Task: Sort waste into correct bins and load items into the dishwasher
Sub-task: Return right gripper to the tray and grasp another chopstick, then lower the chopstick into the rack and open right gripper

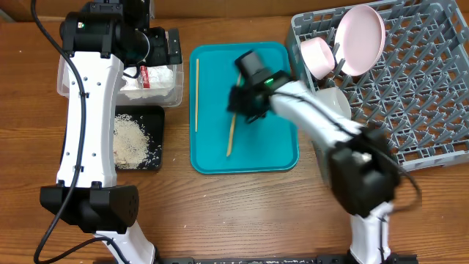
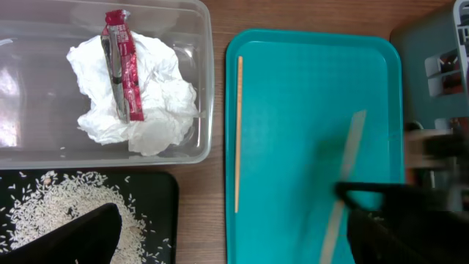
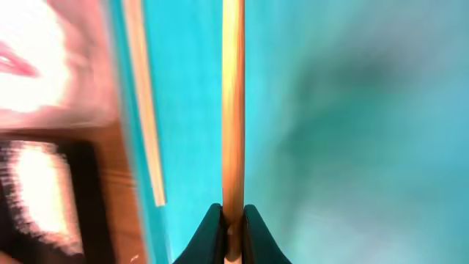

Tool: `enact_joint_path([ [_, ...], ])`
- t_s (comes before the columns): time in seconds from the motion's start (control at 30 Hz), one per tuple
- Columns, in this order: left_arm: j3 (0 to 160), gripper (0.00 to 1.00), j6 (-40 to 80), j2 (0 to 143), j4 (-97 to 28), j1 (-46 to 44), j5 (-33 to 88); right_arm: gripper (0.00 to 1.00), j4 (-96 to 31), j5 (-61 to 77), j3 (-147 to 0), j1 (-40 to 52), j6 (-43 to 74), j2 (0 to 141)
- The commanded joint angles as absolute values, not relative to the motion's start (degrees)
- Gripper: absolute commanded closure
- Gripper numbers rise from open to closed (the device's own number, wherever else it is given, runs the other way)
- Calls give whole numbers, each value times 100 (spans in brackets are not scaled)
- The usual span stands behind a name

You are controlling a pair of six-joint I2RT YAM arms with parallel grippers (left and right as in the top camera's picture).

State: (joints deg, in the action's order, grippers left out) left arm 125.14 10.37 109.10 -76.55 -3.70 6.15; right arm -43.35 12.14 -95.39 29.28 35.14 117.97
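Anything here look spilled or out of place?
Nothing spilled. One chopstick lies along the teal tray's left edge; the other chopstick sits askew, pinched in the right gripper.

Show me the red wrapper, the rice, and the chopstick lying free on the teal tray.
wrapper (image 2: 121,66), left wrist view, halfway along its red strip.
rice (image 2: 58,205), left wrist view, middle of the pile.
free chopstick (image 2: 239,132), left wrist view, mid-length.

A teal serving tray (image 1: 275,155) lies flat on the wooden table (image 1: 220,213).
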Motion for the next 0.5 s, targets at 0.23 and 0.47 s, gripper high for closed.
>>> enact_joint_path([
  [0.23, 12573, 0, 985, 10888, -7649, -377, 576, 96, -5384, 370, -9577, 1083, 202, 9181],
  [0.47, 12573, 0, 985, 10888, -7649, -377, 578, 96, -6121, -895, -9500, 113, -1715, 9041],
])
